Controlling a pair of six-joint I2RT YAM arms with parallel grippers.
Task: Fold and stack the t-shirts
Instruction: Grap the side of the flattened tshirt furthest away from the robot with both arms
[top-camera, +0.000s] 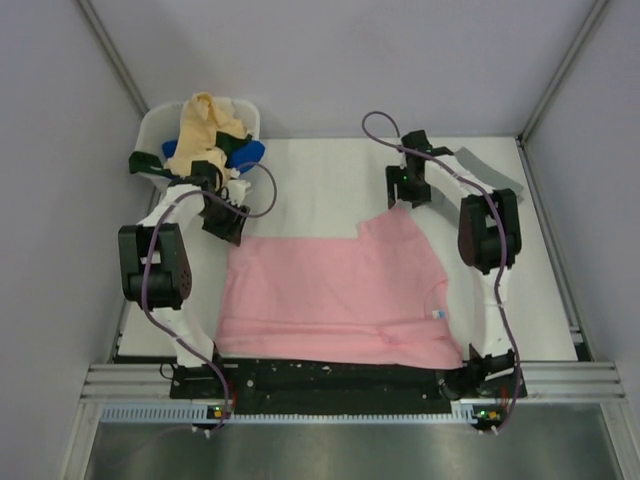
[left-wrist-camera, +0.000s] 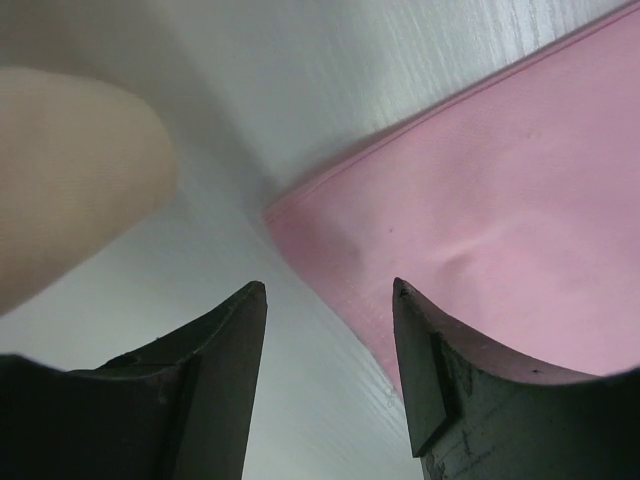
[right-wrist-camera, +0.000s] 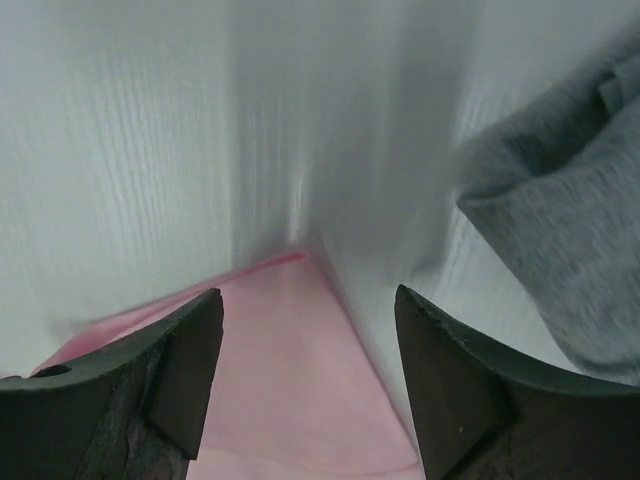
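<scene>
We see pink t-shirt spread flat on tabletop, unfolded; left jaws, right jaws open, empty, at its far corners. Grey t-shirt lies aside, yellow t-shirt in tub. We judge: folding barely begun, no stack yet

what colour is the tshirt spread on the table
The t-shirt is light pink; top external view shows it best.
</scene>
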